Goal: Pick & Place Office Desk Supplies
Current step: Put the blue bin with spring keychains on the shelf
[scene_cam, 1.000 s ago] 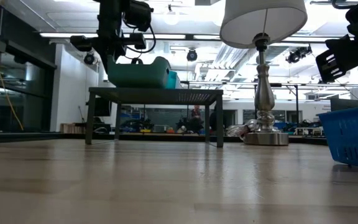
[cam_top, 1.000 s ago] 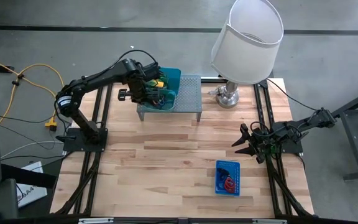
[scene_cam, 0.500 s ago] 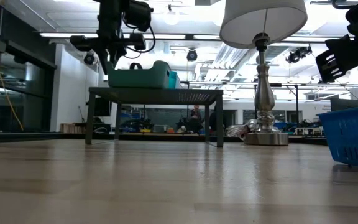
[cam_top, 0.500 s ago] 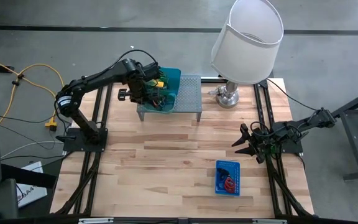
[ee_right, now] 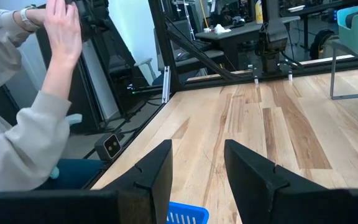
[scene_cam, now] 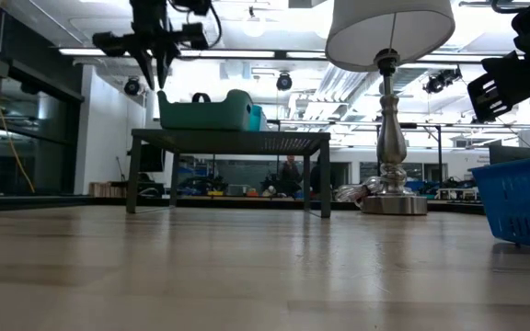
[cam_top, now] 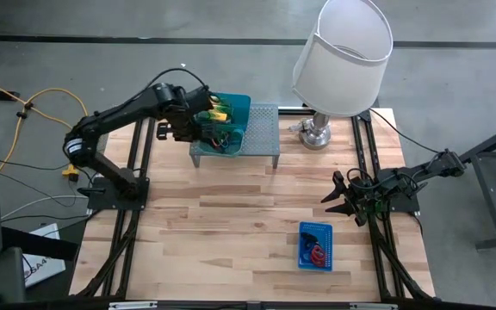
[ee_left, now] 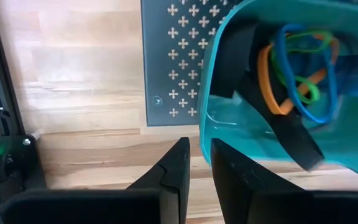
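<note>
Two grippers are yours to watch. Your left gripper (scene_cam: 157,66) hangs just above the near-left edge of the teal tray (cam_top: 231,120), its fingers (ee_left: 173,171) drawn close with only a narrow slit between them and nothing pinched there. That tray rests flat on the grey perforated shelf (cam_top: 261,129), and inside it you can see tangled blue, orange and green band loops (ee_left: 297,68) beside a black strap. Something yellow-green (cam_top: 218,107) shows at the tray's far end. Your right gripper (cam_top: 338,200) waits low over the table's right side, fingers (ee_right: 157,171) spread and empty. Just in front of it lies the blue mesh basket (cam_top: 315,244) with red loops (cam_top: 319,255) in it. Behind stands the white-shaded lamp (cam_top: 343,52). A person's raised hand (ee_right: 64,31) shows beyond the table.
</note>
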Robot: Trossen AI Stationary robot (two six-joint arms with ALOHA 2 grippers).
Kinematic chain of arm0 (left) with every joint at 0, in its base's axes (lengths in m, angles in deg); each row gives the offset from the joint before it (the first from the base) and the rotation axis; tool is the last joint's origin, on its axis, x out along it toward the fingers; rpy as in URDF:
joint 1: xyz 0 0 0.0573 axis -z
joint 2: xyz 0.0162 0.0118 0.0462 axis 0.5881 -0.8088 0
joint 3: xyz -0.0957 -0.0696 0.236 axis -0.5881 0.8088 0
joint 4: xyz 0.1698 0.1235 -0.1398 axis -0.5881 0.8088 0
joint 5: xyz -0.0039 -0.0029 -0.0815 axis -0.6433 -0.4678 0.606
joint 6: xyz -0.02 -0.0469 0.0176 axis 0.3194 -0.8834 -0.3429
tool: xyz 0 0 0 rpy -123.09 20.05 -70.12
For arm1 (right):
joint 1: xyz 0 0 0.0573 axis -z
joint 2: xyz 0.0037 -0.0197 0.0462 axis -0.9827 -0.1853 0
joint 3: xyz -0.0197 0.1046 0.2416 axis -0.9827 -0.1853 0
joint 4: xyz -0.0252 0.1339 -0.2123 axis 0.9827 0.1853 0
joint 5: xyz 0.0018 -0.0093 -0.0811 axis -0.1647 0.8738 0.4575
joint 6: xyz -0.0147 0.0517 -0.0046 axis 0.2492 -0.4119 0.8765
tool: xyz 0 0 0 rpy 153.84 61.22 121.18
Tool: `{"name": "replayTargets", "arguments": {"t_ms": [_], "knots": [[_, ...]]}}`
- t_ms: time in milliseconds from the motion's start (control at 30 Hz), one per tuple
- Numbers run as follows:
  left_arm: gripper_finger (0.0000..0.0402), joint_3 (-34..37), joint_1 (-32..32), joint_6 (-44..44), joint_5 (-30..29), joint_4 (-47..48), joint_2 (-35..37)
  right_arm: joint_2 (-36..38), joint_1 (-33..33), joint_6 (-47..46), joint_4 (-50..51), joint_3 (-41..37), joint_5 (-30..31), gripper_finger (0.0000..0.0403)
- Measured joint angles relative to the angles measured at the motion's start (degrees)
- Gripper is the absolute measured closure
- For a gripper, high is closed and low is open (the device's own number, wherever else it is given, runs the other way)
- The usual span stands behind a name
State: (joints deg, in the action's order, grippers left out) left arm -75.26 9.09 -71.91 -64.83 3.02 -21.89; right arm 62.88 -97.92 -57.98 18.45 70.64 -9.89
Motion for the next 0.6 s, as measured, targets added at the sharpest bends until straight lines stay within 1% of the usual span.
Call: {"name": "replayTargets", "arguments": {"t_ms": [167, 400, 500, 600], "knots": [[0.0341, 0.00, 1.12, 0.13, -2.76, -0.35, 2.69, 0.00, -0.01, 0.00, 0.00, -0.02, 0.00, 0.0269], [0.0340, 0.00, 2.64, 1.94, -4.10, -0.32, 3.03, 0.00, -0.01, 0.00, 0.02, 0.00, 0.00, 0.0269], [0.0340, 0.00, 4.02, 5.02, -4.78, -0.34, 3.16, 0.00, 0.00, 0.00, 0.02, 0.00, 0.00, 0.0269], [0.0340, 0.00, 6.58, 10.09, -6.95, -0.44, 3.58, 0.00, 0.00, 0.00, 0.02, 0.00, 0.00, 0.0269]]}}
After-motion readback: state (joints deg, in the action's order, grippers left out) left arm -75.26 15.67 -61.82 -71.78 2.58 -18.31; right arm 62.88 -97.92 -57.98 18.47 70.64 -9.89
